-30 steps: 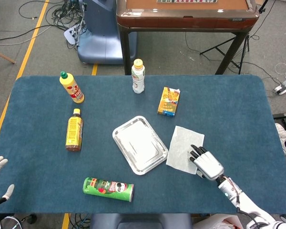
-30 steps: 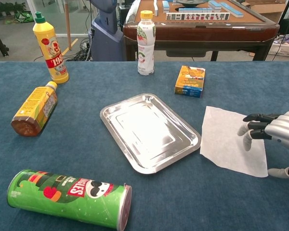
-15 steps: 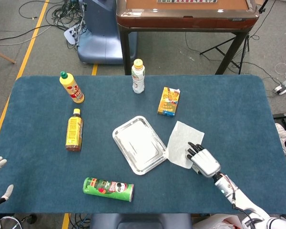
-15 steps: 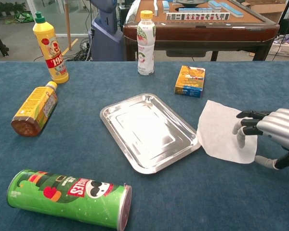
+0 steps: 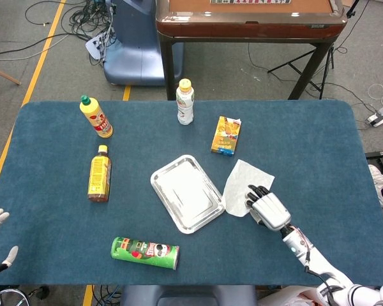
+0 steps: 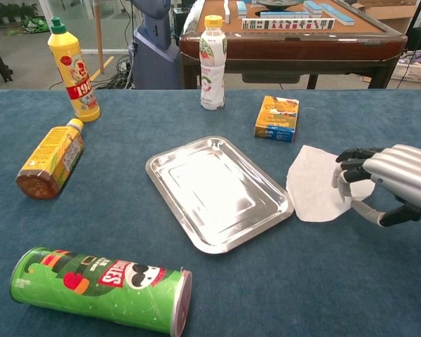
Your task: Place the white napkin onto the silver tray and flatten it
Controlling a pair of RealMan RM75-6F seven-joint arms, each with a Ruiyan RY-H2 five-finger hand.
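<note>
You can read "Pringles" in white letters along the green can (image 6: 102, 289) lying on its side near you. Apart from "198" on the yellow bottle with the green cap, no other label is legible from these views.

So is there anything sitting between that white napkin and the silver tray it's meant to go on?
Nothing visible. The white napkin lies on the table just right of the silver tray, its near edge almost at the tray's rim, with bare cloth between. The right hand rests on the napkin's right side.
</note>
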